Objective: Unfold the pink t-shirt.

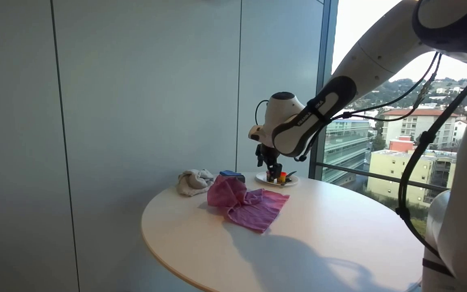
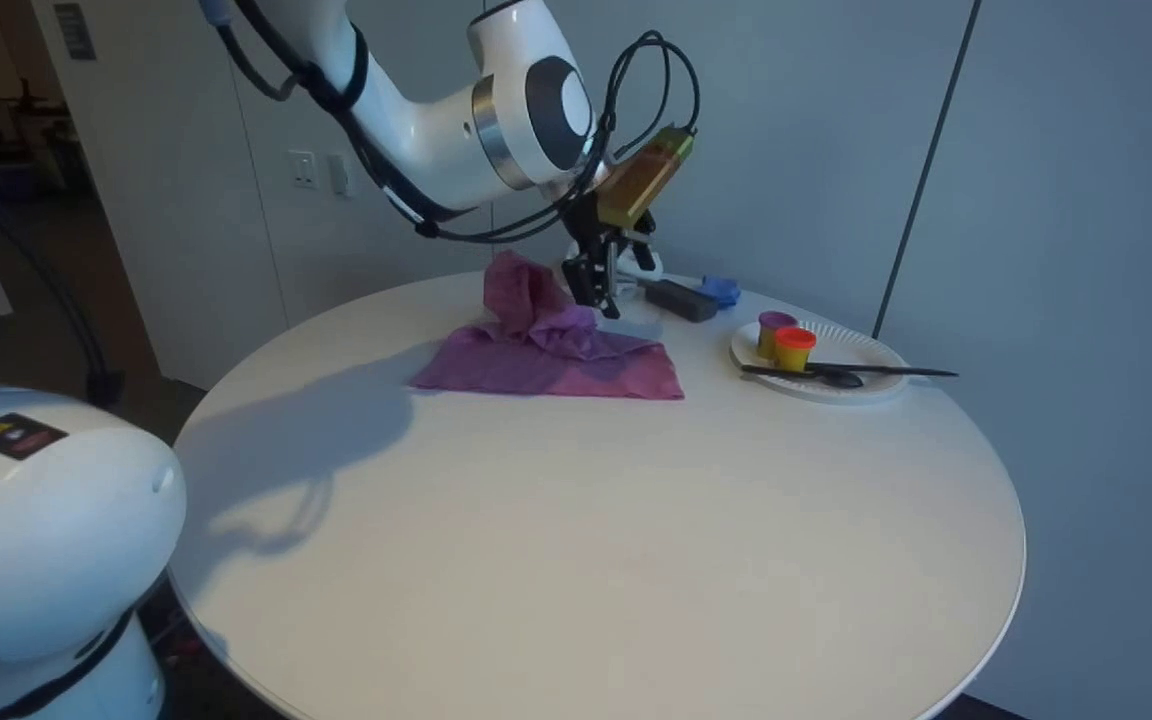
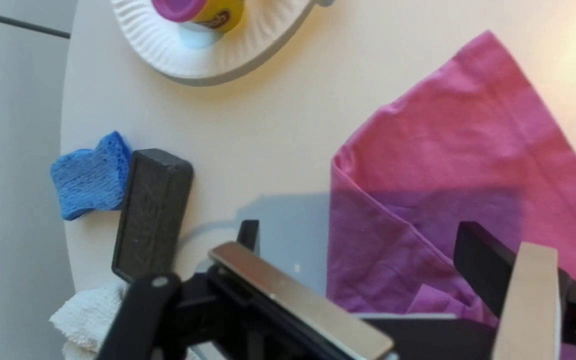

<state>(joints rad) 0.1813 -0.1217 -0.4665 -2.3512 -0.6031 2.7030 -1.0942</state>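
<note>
The pink t-shirt (image 1: 255, 213) lies on the table, partly flat and partly bunched. In both exterior views one part stands up in a raised heap, and the shirt (image 2: 546, 372) has a flat part spread in front of it. In the wrist view the shirt (image 3: 433, 145) shows a flat corner and a diagonal folded edge. My gripper (image 3: 360, 234) is open, with no cloth seen between its fingers. One finger is over the shirt, the other over bare table. The gripper (image 2: 622, 285) appears beside the raised heap; it also shows in an exterior view (image 1: 268, 169).
A white-beige cloth (image 1: 194, 183) lies near the wall-side edge. A dark block (image 3: 153, 215) and blue sponge (image 3: 90, 175) sit next to it. A paper plate (image 2: 856, 348) holds an orange-lidded tub (image 2: 794, 350), a purple-lidded tub (image 2: 772, 335) and black cutlery (image 2: 886, 370).
</note>
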